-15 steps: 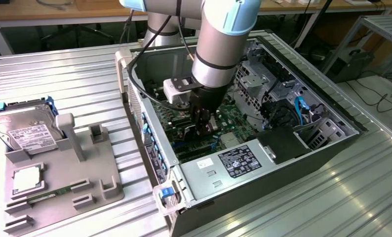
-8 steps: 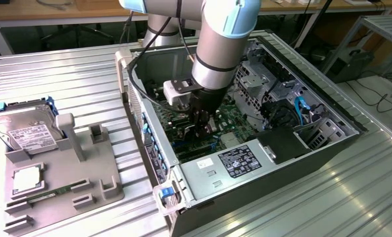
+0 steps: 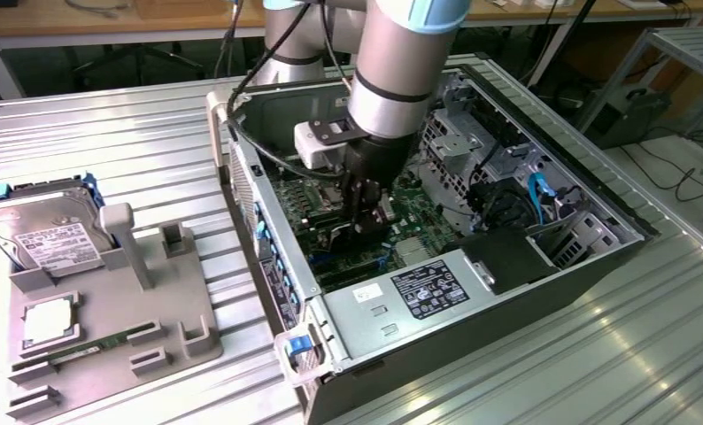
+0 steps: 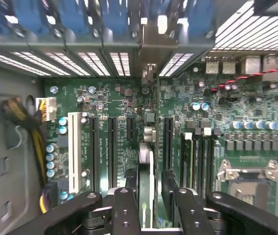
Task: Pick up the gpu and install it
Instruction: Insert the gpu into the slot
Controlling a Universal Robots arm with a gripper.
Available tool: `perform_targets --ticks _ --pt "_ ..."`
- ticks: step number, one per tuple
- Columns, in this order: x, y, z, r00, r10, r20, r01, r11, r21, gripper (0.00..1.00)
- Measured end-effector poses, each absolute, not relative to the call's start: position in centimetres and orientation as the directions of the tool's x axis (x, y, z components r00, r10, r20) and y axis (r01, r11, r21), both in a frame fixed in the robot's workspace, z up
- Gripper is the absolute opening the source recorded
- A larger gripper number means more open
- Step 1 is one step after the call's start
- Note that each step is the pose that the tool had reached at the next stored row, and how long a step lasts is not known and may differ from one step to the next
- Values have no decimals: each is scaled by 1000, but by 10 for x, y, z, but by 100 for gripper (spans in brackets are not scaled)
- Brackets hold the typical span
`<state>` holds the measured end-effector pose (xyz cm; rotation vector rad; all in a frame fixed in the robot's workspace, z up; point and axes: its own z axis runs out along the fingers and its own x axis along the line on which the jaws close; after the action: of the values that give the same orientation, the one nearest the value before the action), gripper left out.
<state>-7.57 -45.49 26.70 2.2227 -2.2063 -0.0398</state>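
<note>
— So where is the arm working?

— Down inside the open black and silver computer case [image 3: 588, 266], which lies on its side on the ribbed metal table [image 3: 115, 133]. The gripper [image 3: 369, 212] hangs low over the green motherboard [image 3: 417, 217] that fills the case floor.

— And the gpu?

— The thin black gpu card [image 4: 146, 161] stands edge-on between the fingers [image 4: 124, 205], which are part open around it, not yet closed on it. In the wrist view its silver metal bracket [image 4: 151, 44] reaches the slotted rear wall of the case, and the card runs in line with the long black expansion slots [image 4: 112, 147], with slots on either side of it. I cannot tell whether its lower edge is fully seated.

— What else sits in the case?

— A grey power supply box with a black label [image 3: 417, 292] sits at the near end, a blue cable [image 3: 538, 190] runs by the drive cage on the exterior view's right, and a bundle of yellow and black wires [image 4: 29, 122] lies beside a white connector. The silver processor socket frame [image 4: 249, 171] lies near the gripper, apart from the card.

— Anything outside the case?

— Yes, on the exterior view's left a grey plastic holder tray [image 3: 163, 328] rests on the table. A silver hard drive with a white label [image 3: 44, 235] leans in it, a square silver processor chip [image 3: 47, 320] lies flat, and a narrow green memory stick [image 3: 92, 343] lies in a groove. All are well apart from the arm.
</note>
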Motion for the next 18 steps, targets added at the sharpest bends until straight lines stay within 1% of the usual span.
perform_targets --ticks 4,8,9,11,12,13,18 --pt "-76 -455 287 7 -1000 -11 -1000 -8 21 35" --pt "-76 -455 290 7 -1000 -12 -1000 -8 18 33" --pt "-76 -455 290 7 -1000 -12 -1000 -8 18 26" --pt "-76 -455 290 7 -1000 -12 -1000 -8 18 26" --pt "-76 -455 290 7 -1000 -12 -1000 -8 18 14" --pt "-76 -455 290 7 -1000 -12 -1000 -8 18 11" --pt "-76 -455 290 7 -1000 -13 -1000 -8 18 11"
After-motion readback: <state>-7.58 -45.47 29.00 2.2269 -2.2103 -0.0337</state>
